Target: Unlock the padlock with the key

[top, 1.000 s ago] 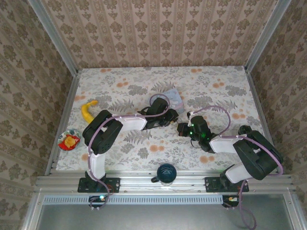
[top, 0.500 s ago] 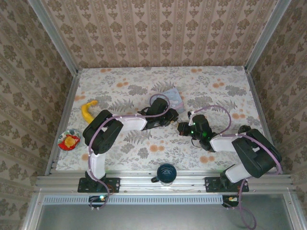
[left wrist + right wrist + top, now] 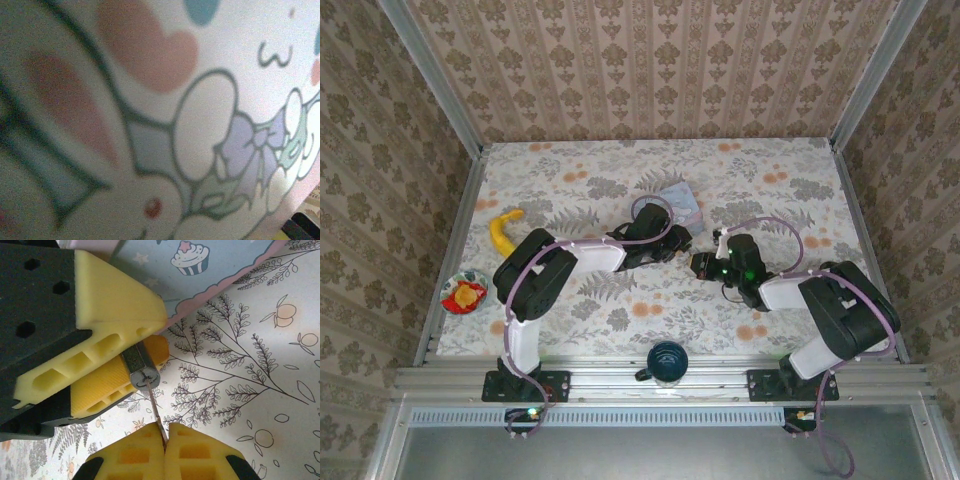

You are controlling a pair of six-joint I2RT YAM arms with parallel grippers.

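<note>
Padlock (image 3: 141, 374) clamped in left gripper (image 3: 142, 342), just ahead of right gripper (image 3: 166, 440); right gripper pressed together on key (image 3: 156, 420), blade tip at keyhole; likely risks: bending thin blade through off-axis twisting; slipping of key in soft pads (image 3: 135, 455); rotating whole lock instead of cylinder through weak hold.

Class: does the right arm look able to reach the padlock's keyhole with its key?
Probably yes: the right gripper pinches the key, its tip at the keyhole of the padlock, which the left gripper holds facing it; nothing lies between.
</note>
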